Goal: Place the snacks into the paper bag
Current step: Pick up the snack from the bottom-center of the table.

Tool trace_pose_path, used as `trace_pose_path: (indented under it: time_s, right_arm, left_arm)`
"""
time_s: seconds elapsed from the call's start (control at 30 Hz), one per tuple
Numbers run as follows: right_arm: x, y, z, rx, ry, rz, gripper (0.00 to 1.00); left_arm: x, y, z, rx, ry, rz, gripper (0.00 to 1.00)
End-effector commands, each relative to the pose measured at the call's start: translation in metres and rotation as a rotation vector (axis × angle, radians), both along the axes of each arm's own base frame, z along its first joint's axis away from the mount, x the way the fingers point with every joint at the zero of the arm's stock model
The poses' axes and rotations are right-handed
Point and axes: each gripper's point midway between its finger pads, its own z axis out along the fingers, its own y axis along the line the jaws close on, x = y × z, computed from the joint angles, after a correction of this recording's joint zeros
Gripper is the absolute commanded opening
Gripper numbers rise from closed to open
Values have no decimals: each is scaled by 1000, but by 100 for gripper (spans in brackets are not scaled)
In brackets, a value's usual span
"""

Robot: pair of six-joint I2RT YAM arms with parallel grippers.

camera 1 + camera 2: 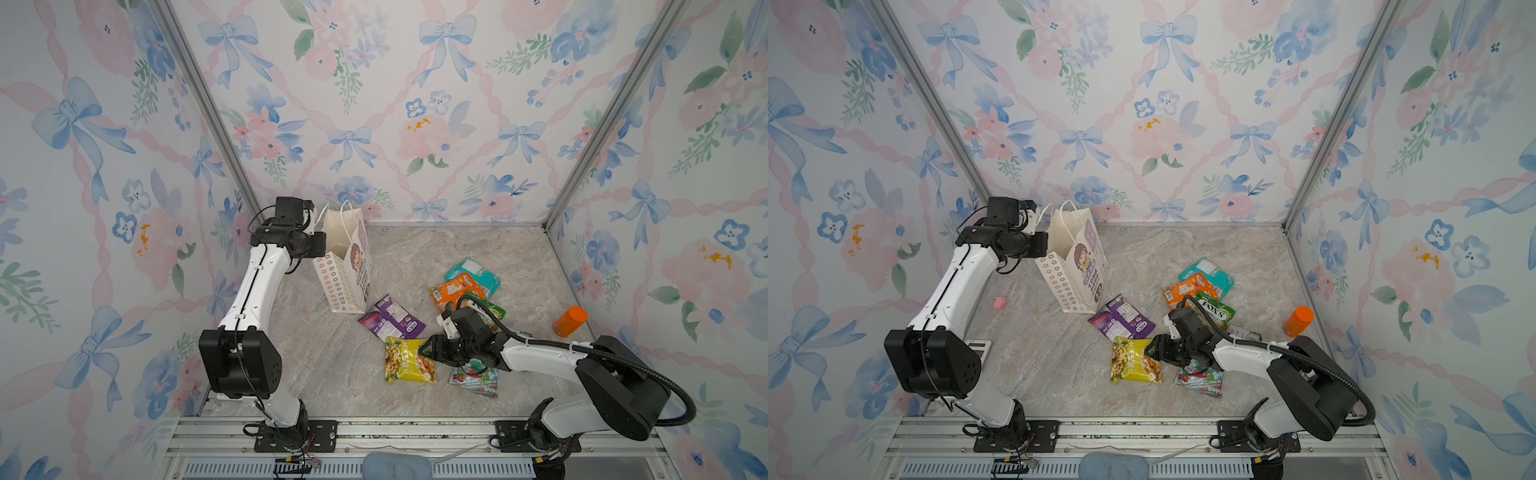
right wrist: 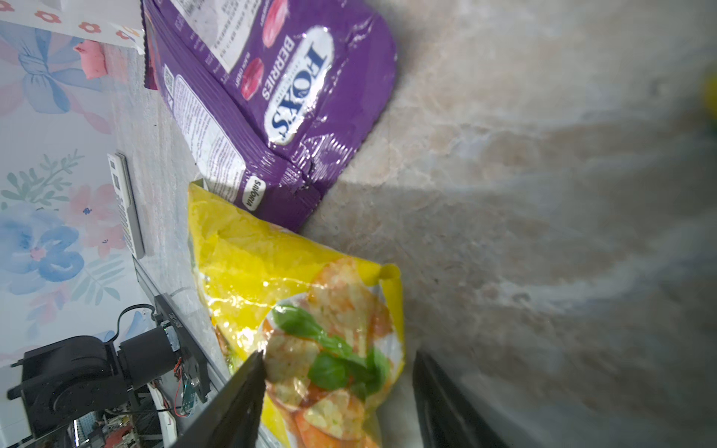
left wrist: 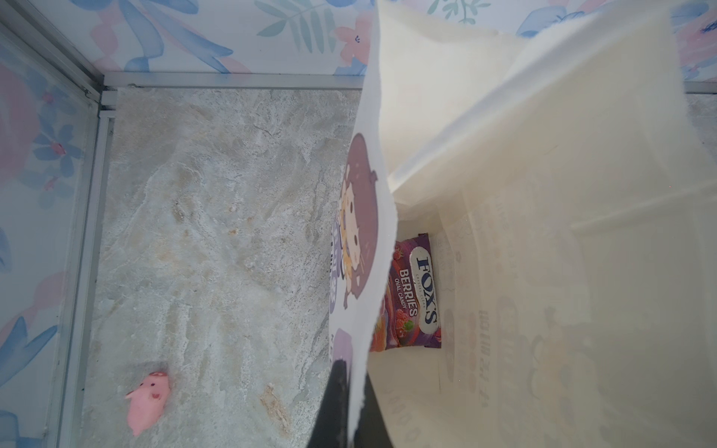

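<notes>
The paper bag (image 1: pixel 345 282) stands upright toward the counter's (image 1: pixel 316 365) back left corner, with a magenta pouch (image 3: pixel 411 294) lying on its bottom. The left gripper (image 3: pixel 349 391) is pinched together on the bag's rim. Mid-counter, the yellow pouch (image 1: pixel 409 361) touches the purple pouch (image 1: pixel 390 318). The right gripper (image 2: pixel 338 353) has its jaws apart on either side of the yellow pouch's edge. The orange pouch (image 1: pixel 455 291), teal pouch (image 1: pixel 473 272) and green pouch (image 1: pixel 490 309) overlap nearer the right edge, where an orange bottle (image 1: pixel 570 321) stands.
</notes>
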Motion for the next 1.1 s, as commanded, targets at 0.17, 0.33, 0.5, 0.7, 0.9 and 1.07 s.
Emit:
trace_pose_path:
  time_s: [0.17,0.33,0.5,0.7,0.9,1.07]
  right_arm:
    - [7,9,0,36,-6,1,23]
    - [13,10,23,33,-66,24,0]
    - [22,11,66,24,-169,55,0]
    - [39,19,132,71,-296,62,0]
    - [72,27,203,85,-479,27,0]
    - [108,26,255,34,-659,-36,0]
  left_arm:
    - [-6,-3,-24,6,75,-7,0]
    - [-6,-4,-24,6,76,-9,0]
    - [-6,-5,-24,4,74,-12,0]
    - [-7,-5,-23,0,74,-12,0]
    - [-8,-7,-18,-10,64,-18,0]
    - [-9,-9,-11,-23,46,-25,0]
